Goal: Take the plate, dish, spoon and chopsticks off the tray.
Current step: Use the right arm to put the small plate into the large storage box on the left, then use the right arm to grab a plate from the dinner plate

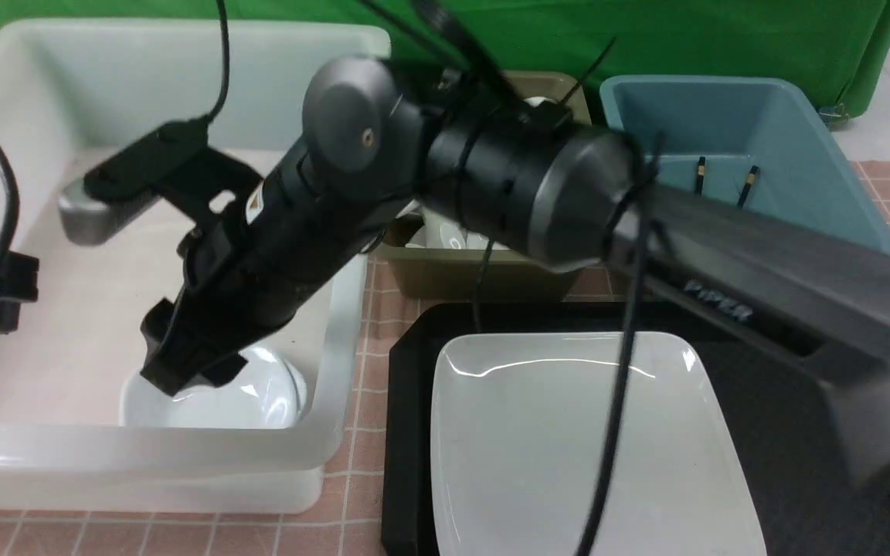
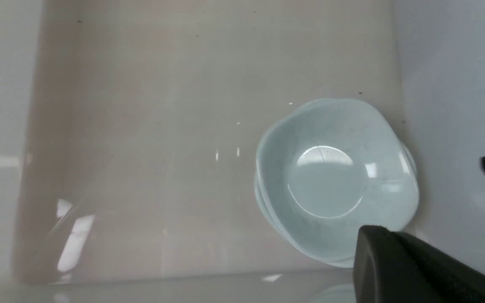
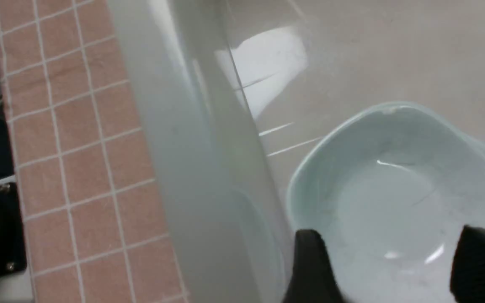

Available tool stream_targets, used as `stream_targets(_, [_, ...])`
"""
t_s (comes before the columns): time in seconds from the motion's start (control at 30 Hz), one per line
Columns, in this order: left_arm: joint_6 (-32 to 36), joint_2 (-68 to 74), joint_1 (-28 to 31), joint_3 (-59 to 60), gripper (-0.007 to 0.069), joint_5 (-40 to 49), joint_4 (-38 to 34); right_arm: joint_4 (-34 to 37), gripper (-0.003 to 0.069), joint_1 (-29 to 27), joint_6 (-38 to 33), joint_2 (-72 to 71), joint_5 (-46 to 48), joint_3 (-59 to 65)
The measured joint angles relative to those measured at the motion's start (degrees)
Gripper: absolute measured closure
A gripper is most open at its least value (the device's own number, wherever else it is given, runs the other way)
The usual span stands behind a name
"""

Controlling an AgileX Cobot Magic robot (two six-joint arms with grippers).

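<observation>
The right gripper (image 3: pixel 381 252) stands released over the large white bin (image 1: pixel 144 448), its two fingers parted above the small dishes (image 1: pixel 213 394), likely because one has just gone onto the stack there. That stack nests near the bin's near right corner, probably to keep similar ware together; at least two dishes show, though the overlap makes an exact count hard. The left gripper (image 2: pixel 377 252) is clenched with nothing in it, apparently waiting clear of the other arm.

The plate (image 1: pixel 584 448) lies flat on the tray (image 1: pixel 406 463), toward its left edge; one plate, one tray. It seems left for last, perhaps being the biggest piece. The two chopsticks (image 1: pixel 700 174) lean in the one blue bin (image 1: pixel 769 116), at the tabletop's (image 1: pixel 360 371) far side. One olive bin (image 1: pixel 476 270) beside it holds white pieces, perhaps spoons, partly hidden by the arm. The plate looks next to go.
</observation>
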Motion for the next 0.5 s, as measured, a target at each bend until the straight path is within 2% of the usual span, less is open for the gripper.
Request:
stream_targets(0.1, [4.59,0.0,0.0,0.0,0.0625,-1.53,-6.69,-6.64,0.0267,-1.26,3.32,-5.36,4.23,-0.07])
stream_targets(0.13, [6.95,0.0,-0.44,0.0,0.0625,-2.29,-10.14,-9.22,0.0344,-2.17,4.53,-7.84,6.95,-0.07])
stream_targets(0.17, [7.29,0.0,-0.44,0.0,0.0625,-2.46,-10.14,-9.7,0.0359,-2.37,4.53,-8.26,7.45,-0.07])
stream_targets(0.2, [9.71,0.2,-2.19,0.0,0.0625,-3.78,-14.69,-13.39,0.0492,-4.84,5.59,-11.46,11.95,-0.07])
stream_targets(0.27, [11.06,0.78,-5.55,0.0,0.0629,-5.32,-17.59,-15.6,0.0593,-8.3,6.65,-14.69,16.24,0.14])
stream_targets(0.33, [11.55,2.19,-11.56,0.0,0.0631,-7.8,-18.88,-16.61,0.0629,-13.52,8.14,-18.79,16.24,1.75])
stream_targets(0.4, [11.35,4.08,-17.52,-0.14,0.0631,-10.16,-19.05,-17.27,0.0629,-17.61,8.74,-22.35,16.24,4.17])
stream_targets(0.43, [11.29,4.31,-18.21,-0.14,0.0631,-10.41,-19.05,-17.27,0.0629,-18.66,8.96,-22.76,16.24,4.93])
stream_targets(0.47, [10.05,6.75,-23.69,-0.76,0.0634,-12.32,-18.2,-17.27,0.0629,-22.83,10.14,-26.44,16.24,8.62])
stream_targets(0.5, [9.78,7.06,-25.01,-0.86,0.0635,-12.79,-17.97,-17.27,0.0629,-23.89,10.25,-26.85,16.24,9.67])
